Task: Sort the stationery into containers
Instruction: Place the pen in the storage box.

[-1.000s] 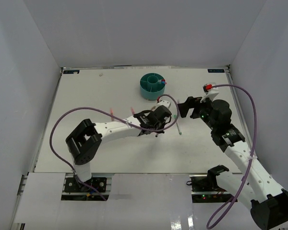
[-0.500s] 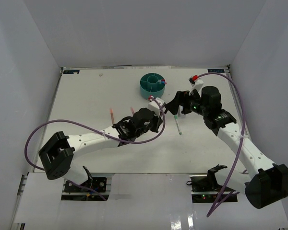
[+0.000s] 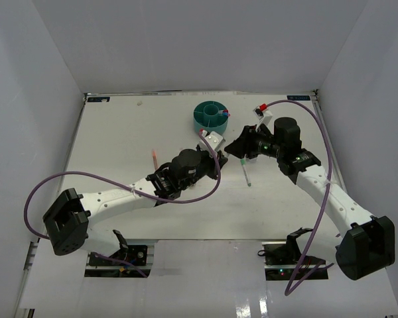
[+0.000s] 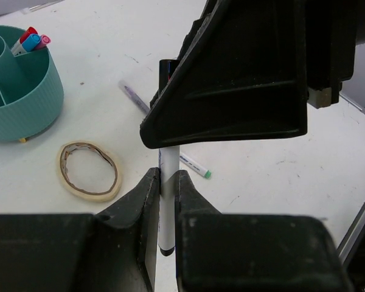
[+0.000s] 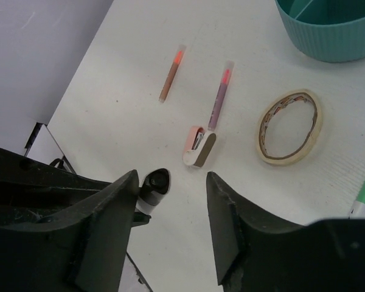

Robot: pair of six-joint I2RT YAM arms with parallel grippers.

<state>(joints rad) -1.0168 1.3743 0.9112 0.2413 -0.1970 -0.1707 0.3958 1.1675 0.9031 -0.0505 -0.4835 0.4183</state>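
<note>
Below the teal organizer, at the overhead frame's middle, my right gripper is arriving beside my left gripper, which is clamping the black-tipped pen upright. My right jaws, apart, are narrowing round its end, so a handover is starting, I judge.

**Left arm**: white tubular links dotted with small dark screw holes; black joint housings; bulky black shoulder block.
**Right arm**: same build.
**Cabling:** one purple lead per arm, left cable and right cable, each in a wide loose loop.
**Wrists:** black, with small green lights; white block with red end on the right one.
**Left fingers** and **right fingers**: matte black, wedge-shaped.
</note>
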